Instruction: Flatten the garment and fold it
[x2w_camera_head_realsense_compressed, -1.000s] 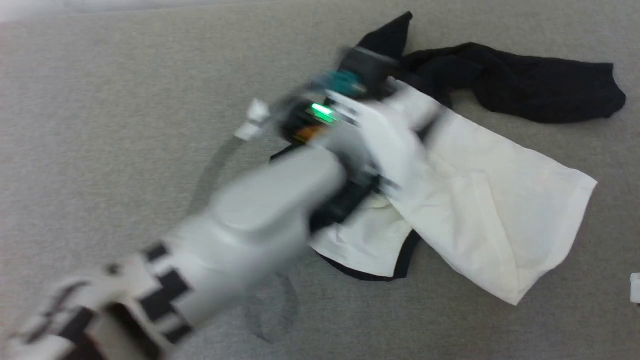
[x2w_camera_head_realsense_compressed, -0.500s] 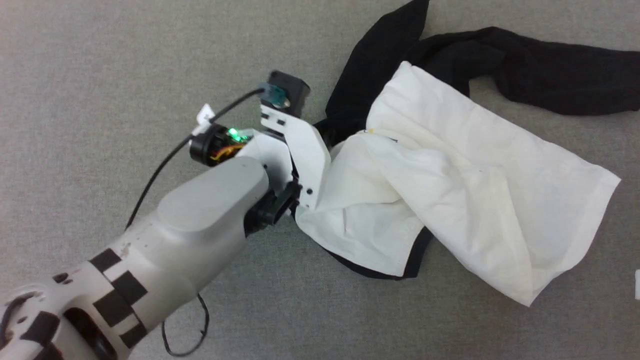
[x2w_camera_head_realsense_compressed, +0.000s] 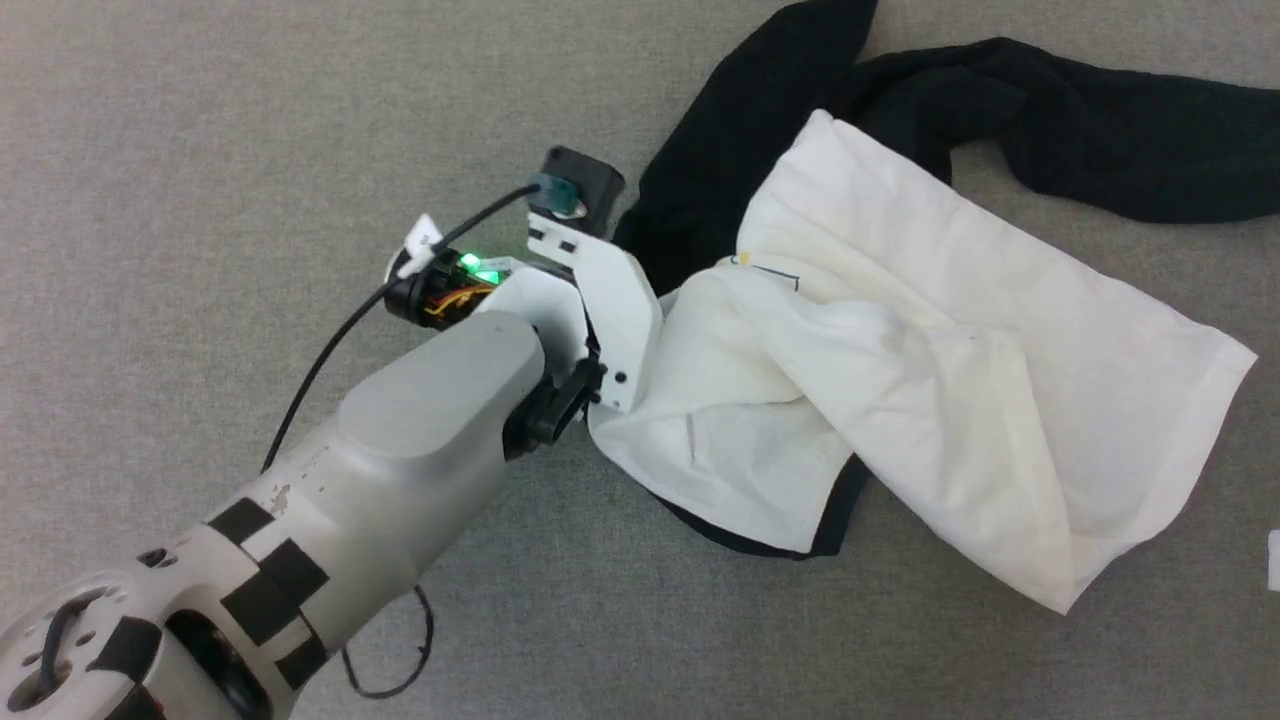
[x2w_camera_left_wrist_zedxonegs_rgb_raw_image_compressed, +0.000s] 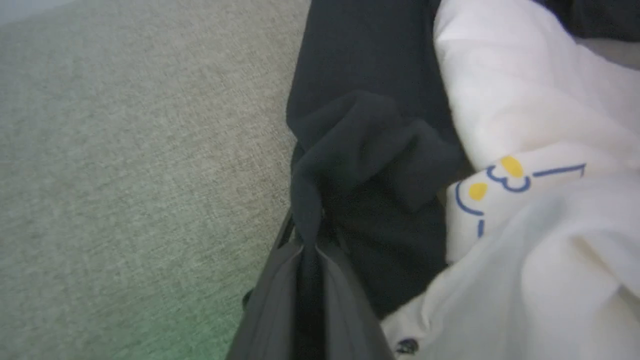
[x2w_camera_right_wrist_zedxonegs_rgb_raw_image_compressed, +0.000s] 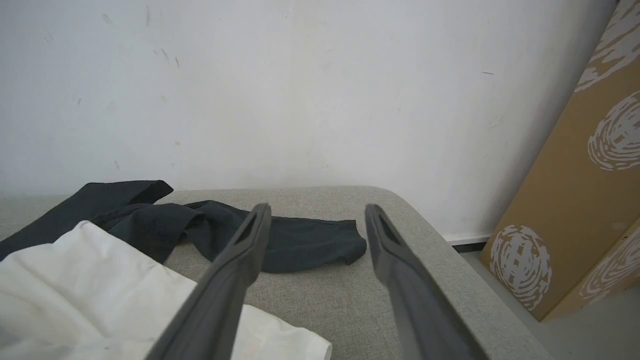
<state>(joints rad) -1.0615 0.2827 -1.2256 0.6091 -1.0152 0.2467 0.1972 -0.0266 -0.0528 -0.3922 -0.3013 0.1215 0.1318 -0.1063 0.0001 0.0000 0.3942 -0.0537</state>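
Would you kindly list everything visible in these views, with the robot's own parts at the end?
garment: one, white body with black sleeves, crumpled on the upholstered surface.
chest print: one, yellow and blue, on the garment's white part.
upholstered surface: one, grey fabric, under the garment.
wall: one, white, behind the surface.
cardboard box: at least one, brown with white swirls, on the floor beside the surface.
cable: one, black, beside the left forearm.
left forearm: one, pale grey with black patches, reaching to the garment.
left gripper: one, dark, shut on a black fold of the garment.
right gripper: one, dark, open, holding nothing.
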